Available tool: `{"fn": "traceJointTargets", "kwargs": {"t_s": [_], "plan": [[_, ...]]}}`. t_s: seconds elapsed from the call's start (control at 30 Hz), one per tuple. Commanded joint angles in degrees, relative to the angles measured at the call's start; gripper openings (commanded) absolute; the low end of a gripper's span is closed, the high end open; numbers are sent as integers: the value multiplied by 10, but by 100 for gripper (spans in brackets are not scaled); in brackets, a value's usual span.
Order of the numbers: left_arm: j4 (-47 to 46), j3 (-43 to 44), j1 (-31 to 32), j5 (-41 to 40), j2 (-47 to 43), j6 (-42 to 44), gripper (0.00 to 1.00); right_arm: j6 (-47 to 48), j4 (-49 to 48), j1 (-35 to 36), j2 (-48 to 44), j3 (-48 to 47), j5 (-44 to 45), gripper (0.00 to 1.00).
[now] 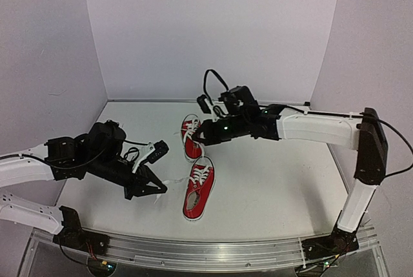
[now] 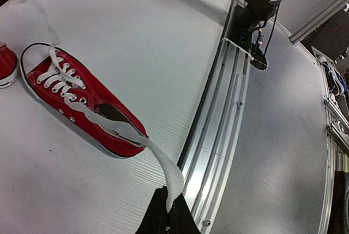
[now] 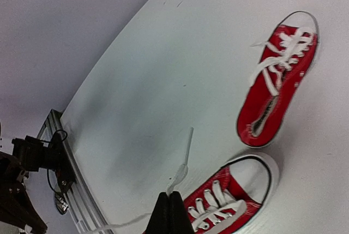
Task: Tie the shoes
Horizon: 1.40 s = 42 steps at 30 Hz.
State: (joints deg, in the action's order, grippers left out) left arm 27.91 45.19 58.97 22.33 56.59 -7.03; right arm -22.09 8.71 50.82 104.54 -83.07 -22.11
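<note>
Here, nearest the arm bases, the left gripper (image 2: 167, 204) is clamped tight on a white lace (image 2: 158, 157) that runs from the near shoe (image 1: 197, 192), which lies on the table (image 1: 277, 180). Farther back, the right gripper (image 3: 170, 198) pinches a second lace (image 3: 182, 168) beside the far shoe (image 1: 190, 136). The laces look flat, limp and slippery. The shoes seem light and likely to drag, so hold near the lace ends.

Left gripper (image 1: 160, 190) pinched shut, right gripper (image 1: 197, 140) likewise — both arms stretched inward
</note>
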Motion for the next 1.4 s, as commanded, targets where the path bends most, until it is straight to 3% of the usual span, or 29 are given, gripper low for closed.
{"fn": "traceJointTargets", "kwargs": {"t_s": [0.0,0.23,0.3,0.37,0.5,0.57,0.63,0.8,1.0,1.2,1.37], "plan": [[3,1,20,50,-10,24,0,0,-33,42,85,-93,-42,0],[22,-2,32,59,-18,27,0,-14,-33,96,211,-206,-86,0],[28,-3,33,59,-22,29,0,-20,-32,104,234,-225,-105,4],[31,-5,33,57,-25,30,0,-23,-32,105,244,-232,-120,17],[31,-9,33,57,-21,35,0,-21,-24,105,231,-233,-128,56],[28,-9,33,58,-13,39,0,-17,-18,105,215,-228,-123,67],[25,-7,33,59,-1,44,0,-11,-10,101,194,-218,-115,70],[5,0,33,45,16,52,0,-7,-1,66,116,-153,-97,69],[-65,6,33,-38,24,5,0,6,21,2,44,-21,-56,60],[-113,23,28,-176,87,-65,0,42,57,-4,54,24,-55,49],[-177,19,-20,-172,130,-145,0,50,59,-4,74,32,-54,43]]}}
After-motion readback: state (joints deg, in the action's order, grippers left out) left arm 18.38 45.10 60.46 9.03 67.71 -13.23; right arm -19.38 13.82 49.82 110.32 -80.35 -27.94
